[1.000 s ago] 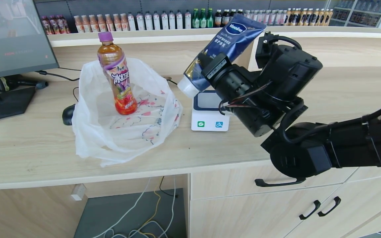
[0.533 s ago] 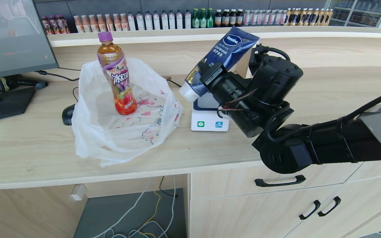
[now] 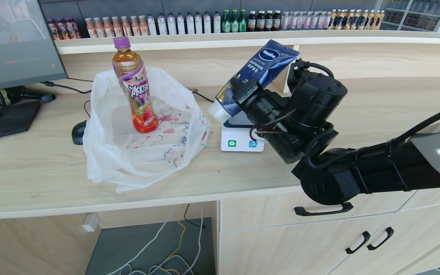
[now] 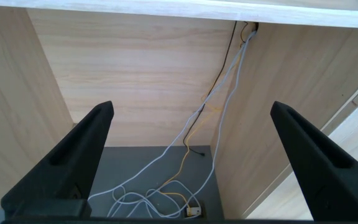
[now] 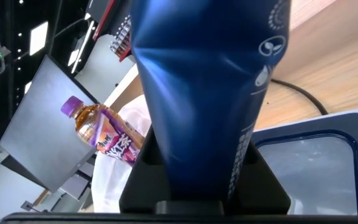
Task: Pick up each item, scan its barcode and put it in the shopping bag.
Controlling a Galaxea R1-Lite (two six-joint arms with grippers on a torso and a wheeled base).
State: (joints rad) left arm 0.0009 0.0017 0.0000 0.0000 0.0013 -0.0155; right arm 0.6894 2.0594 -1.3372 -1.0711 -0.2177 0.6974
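Observation:
My right gripper is shut on a dark blue tube with a white cap. The tube tilts cap-down just above the white scanner box on the wooden counter. From the right wrist the tube looms large, with the scanner's glass beneath it. To the left, a white shopping bag lies open with a tea bottle standing upright in it. My left gripper hangs open below the counter, holding nothing.
A monitor, a handheld scanner and a black mouse sit left of the bag. Bottles line a shelf at the back. Drawers with black handles front the counter. Loose cables lie under it.
My right arm has brought the blue tube down and closer to the scanner box. The bag and bottle have stayed put.

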